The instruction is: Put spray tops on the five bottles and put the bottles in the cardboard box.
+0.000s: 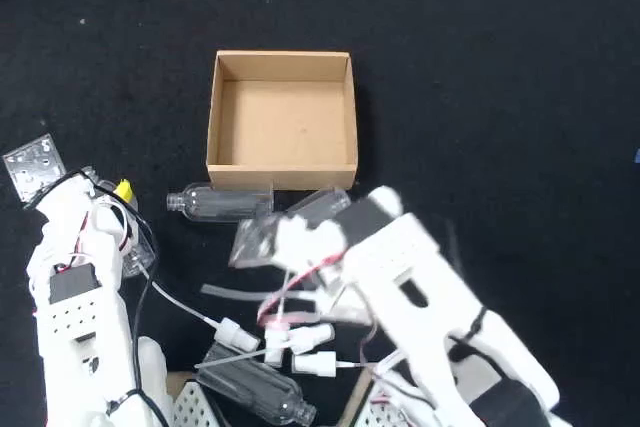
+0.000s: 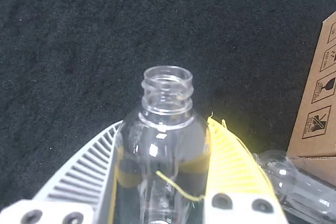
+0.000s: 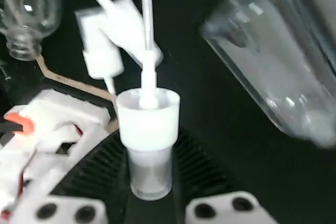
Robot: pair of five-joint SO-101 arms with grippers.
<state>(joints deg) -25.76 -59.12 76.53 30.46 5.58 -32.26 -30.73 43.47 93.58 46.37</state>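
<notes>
Left wrist view first: what could go wrong from here?

— The left gripper (image 2: pixel 167 125) is closed around a clear bottle (image 2: pixel 167 98). One white finger and one yellow finger press on its shoulders, and the open threaded neck sticks out past the fingertips. The bottle is smooth and round, so I judge it could twist or slide in that hold when a cap is pushed onto it.

And the other arm?

— In the right wrist view, the right gripper (image 3: pixel 149 153) pinches a white spray top (image 3: pixel 148 119) by its collar. The thin dip tube (image 3: pixel 146 24) points away from the fingers. The tube looks long and bendy, so if it meets the neck's rim off-centre it may buckle instead of sliding in. A loose bottle (image 3: pixel 273 61) lies close beyond those fingers, off to one side, and a sweep could knock it.

Where do the task's things lie relative to the hands?

— Each gripper has its own part between its fingers, and in the high view the two are apart, not yet lined up. The cardboard box (image 1: pixel 282 175) sits beyond both sets of fingertips, open, with no bottle in it. From the left gripper it is off to the yellow finger's side, and a second loose bottle (image 2: pixel 294 182) lies just beside its wall. Spare spray tops (image 1: pixel 300 339) lie back alongside the right arm, behind its fingers.
</notes>
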